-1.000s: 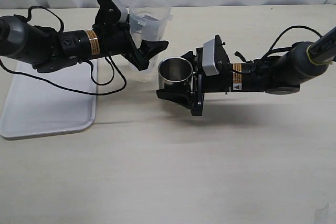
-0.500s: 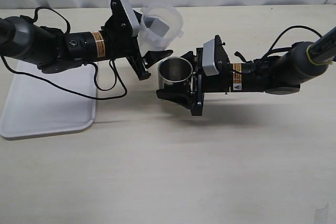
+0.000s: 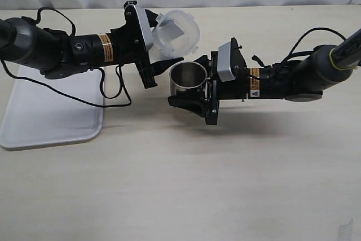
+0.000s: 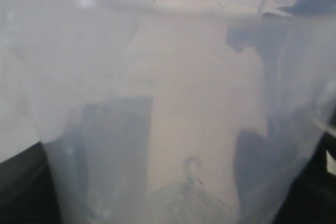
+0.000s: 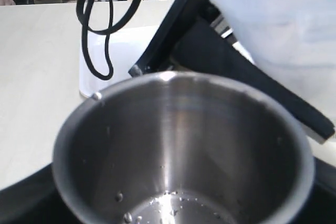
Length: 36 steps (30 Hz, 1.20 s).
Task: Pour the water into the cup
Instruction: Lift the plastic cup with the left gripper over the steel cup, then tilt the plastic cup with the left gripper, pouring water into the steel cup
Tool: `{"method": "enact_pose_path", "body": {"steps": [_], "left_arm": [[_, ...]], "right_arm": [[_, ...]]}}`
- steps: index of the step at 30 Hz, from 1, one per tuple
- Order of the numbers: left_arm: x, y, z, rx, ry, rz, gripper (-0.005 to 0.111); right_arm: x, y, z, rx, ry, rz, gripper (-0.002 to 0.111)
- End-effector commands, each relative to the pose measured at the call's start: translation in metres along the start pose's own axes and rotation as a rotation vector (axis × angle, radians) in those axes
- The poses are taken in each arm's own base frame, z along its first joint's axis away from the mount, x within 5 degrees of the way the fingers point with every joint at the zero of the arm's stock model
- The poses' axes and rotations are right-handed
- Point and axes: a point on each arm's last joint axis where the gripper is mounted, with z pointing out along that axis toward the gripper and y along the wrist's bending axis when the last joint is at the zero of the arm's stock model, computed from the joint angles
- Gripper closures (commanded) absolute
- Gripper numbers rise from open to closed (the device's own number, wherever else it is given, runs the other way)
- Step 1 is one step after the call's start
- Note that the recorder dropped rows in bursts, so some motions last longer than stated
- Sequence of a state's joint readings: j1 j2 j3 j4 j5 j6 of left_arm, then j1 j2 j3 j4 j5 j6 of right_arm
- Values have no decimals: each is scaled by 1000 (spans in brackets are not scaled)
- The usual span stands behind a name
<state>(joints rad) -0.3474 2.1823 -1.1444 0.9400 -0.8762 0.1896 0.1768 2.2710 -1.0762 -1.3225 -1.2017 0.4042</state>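
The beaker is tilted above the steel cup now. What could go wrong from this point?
First, the beaker, tilted in the left gripper, hangs near the rim of the cup, not over its middle, so water may run onto the table. Second, its lip is close to that steel rim; more tilt might knock the cup held by the right gripper.

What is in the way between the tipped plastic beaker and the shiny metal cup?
Nothing that I can see. The beaker leans toward the cup, close by its rim, with only open air between them. The cup's top is uncovered.
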Motion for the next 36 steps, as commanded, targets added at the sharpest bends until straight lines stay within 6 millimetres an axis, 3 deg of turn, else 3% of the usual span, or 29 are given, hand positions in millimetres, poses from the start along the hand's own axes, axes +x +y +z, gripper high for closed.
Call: {"method": "enact_pose_path", "body": {"steps": [1,27,36], "left_arm": [[-12,8,-1,-34,-67,83,107],[-11,7,-1,-39,-49,372,107],[-10,8,-1,-40,-42,396,107]], "right_arm": [[-6,-1,0,0,-26,-11,104],[5,-3,5,-76,7,-22,104],[-3,-1,17,-125,5,-57,104]]}}
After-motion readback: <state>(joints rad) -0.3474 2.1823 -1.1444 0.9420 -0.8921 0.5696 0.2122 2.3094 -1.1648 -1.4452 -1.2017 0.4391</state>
